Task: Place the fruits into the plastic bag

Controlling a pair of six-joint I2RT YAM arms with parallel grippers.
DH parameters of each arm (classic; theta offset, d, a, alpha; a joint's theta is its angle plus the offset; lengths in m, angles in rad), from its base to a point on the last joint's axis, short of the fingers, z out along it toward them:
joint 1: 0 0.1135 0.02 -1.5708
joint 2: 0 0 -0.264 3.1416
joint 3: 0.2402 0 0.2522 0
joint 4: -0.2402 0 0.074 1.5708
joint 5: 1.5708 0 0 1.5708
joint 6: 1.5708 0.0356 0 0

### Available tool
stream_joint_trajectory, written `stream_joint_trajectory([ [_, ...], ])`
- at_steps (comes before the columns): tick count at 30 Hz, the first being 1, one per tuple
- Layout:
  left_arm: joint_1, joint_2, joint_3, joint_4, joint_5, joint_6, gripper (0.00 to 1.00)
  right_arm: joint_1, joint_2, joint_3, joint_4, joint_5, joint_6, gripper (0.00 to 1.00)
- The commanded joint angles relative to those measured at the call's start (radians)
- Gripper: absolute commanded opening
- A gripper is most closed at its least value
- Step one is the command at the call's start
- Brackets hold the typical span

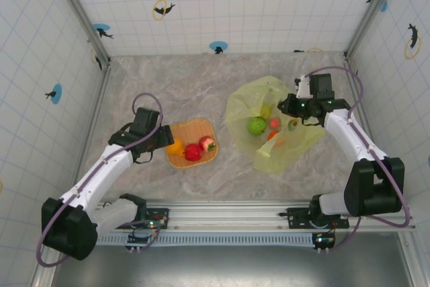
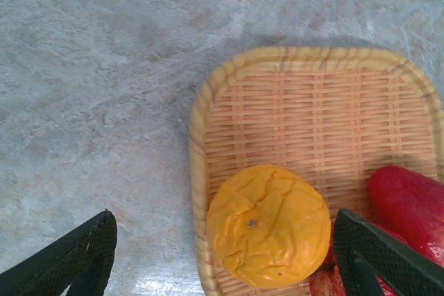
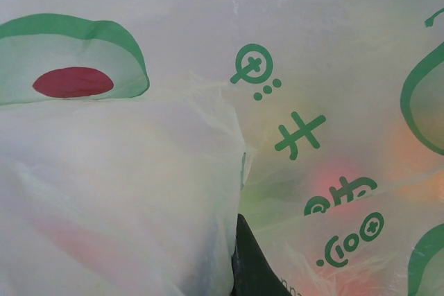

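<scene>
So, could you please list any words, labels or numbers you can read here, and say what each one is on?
plastic bag: green printed characters beside avocado pictures, stylised and on crumpled film; I cannot read them as words.
plate and orange fruit: no text on them.

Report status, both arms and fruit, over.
Left gripper open, straddling orange on plate. Right gripper shut on plastic bag. Strawberry, apple also on plate. Nothing between plate and bag.

The woven tray (image 2: 312,109) looks like matt split bamboo, the orange (image 2: 269,225) on it has dull, wrinkled skin, the counter (image 2: 90,102) is smooth, marble-patterned with faint sheen, and the plastic bag (image 3: 173,171) is thin, crinkly, translucent film.
</scene>
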Motion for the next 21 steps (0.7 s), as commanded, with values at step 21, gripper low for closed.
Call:
stream_joint_trajectory([
  [21, 0.029, 0.039, -0.056, 0.067, 0.119, -0.045, 0.83, 0.040, 0.014, 0.039, -0.003, 0.021, 0.000, 0.00],
])
